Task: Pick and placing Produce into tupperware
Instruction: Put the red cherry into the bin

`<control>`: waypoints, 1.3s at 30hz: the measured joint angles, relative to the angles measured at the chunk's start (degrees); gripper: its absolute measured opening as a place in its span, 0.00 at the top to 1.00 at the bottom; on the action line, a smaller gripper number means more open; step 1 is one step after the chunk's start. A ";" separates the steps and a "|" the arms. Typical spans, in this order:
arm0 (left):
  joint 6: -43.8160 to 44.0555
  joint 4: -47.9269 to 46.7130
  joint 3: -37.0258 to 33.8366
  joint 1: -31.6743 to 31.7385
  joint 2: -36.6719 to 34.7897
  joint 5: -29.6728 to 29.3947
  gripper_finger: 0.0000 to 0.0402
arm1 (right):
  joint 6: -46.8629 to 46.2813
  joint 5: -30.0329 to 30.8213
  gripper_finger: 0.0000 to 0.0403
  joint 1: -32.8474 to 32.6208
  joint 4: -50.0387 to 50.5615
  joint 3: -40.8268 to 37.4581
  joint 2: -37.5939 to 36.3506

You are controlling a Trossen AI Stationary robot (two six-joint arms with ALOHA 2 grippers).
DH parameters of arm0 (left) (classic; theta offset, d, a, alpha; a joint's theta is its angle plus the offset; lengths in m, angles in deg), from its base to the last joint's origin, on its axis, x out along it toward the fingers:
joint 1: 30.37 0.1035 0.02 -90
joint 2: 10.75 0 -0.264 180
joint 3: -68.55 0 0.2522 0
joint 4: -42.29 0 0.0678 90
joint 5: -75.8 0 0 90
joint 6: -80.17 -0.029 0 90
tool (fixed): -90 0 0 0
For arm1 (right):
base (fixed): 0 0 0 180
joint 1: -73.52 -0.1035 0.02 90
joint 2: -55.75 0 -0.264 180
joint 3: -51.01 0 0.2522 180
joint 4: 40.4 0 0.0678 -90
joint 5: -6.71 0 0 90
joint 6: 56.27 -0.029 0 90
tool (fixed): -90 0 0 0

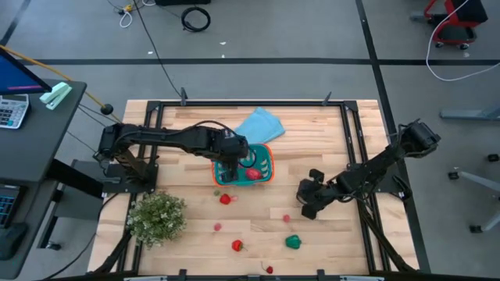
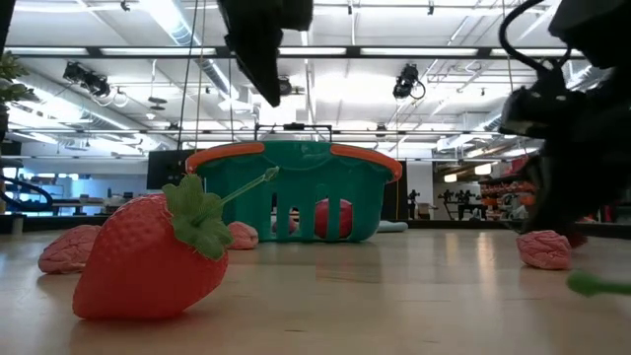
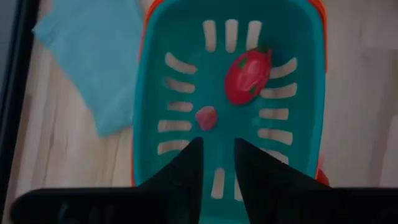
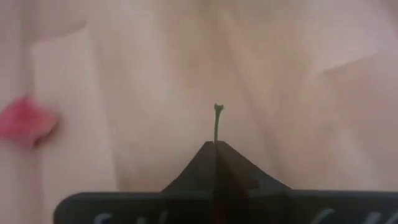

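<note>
The teal basket (image 1: 262, 173) (image 2: 296, 187) with the orange-red rim stands mid-table. It holds a red strawberry (image 3: 248, 75) and a small pink piece (image 3: 206, 117). My left gripper (image 1: 232, 165) (image 3: 217, 152) hangs open above the basket, touching nothing. My right gripper (image 1: 306, 201) (image 4: 216, 146) is to the basket's right, shut, with a thin green stem (image 4: 216, 121) sticking out past its fingertips. Loose red pieces lie on the wood (image 1: 225, 199) (image 1: 237, 245) (image 1: 286, 218), along with a green piece (image 1: 293, 242). A large strawberry (image 2: 148, 258) lies close to the low camera. My right gripper pinches a small produce piece between its two shut fingers. Only the green stem (image 4: 216, 124) shows beyond the fingertips, and the fingers hide the rest. Whether the piece rests on the table does not show.
A light-blue cloth (image 1: 259, 125) (image 3: 87, 56) lies just beyond the basket's far side. A bushy potted plant (image 1: 156, 217) stands at the near left. More pink pieces (image 2: 69, 248) (image 2: 544, 248) lie on the wood, and one red piece (image 1: 269, 269) sits at the near edge.
</note>
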 joint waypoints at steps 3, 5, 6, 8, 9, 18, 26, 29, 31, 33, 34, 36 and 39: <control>4.10 -3.75 0.00 -0.02 -2.10 -0.48 0.83 | -0.13 4.71 0.98 0.69 -1.22 0.07 -0.07; 7.12 -6.27 0.00 -0.27 -3.68 -0.56 0.86 | 1.71 9.45 0.99 1.50 -2.36 0.34 -0.07; 8.20 -7.76 0.00 -0.40 -4.54 -0.60 0.87 | 3.00 12.25 0.99 2.24 -2.85 0.93 -0.07; 9.77 -9.46 0.00 -0.85 -6.83 -1.25 0.90 | 7.27 16.73 0.99 3.96 -4.24 2.92 -0.43; 10.68 -10.52 0.02 -1.13 -7.89 -1.61 0.91 | 10.34 18.20 0.99 5.02 -4.73 4.30 -0.68; 13.65 -12.99 0.00 -4.10 -17.17 -5.53 0.99 | 36.92 2.95 0.99 17.77 -22.66 19.64 0.25; 17.99 -13.45 -0.18 -6.87 -18.76 -5.77 0.91 | 41.24 -8.88 0.99 22.89 -24.09 29.00 12.55; 18.05 -13.77 -0.14 -8.24 -18.41 -5.75 0.91 | 42.28 -8.90 0.98 23.16 -23.73 30.72 18.31; 18.05 -13.85 -0.23 -9.17 -17.89 -5.68 0.92 | 43.33 -9.11 0.98 23.53 -23.95 32.13 21.38; 18.07 -14.13 -0.25 -10.22 -17.80 -5.70 0.93 | 44.08 -9.53 0.96 23.92 -23.93 33.34 23.46; 18.07 -13.98 -0.14 -10.58 -17.75 -5.73 0.94 | 44.72 -10.34 0.95 24.14 -23.71 33.98 24.11; 18.12 -14.24 -0.16 -11.51 -17.58 -5.70 0.95 | 45.33 -10.78 0.91 24.54 -21.09 35.52 24.98; 19.21 -14.25 -0.20 -12.61 -17.59 -5.69 0.97 | 45.24 -10.83 0.82 25.05 -15.63 38.27 25.24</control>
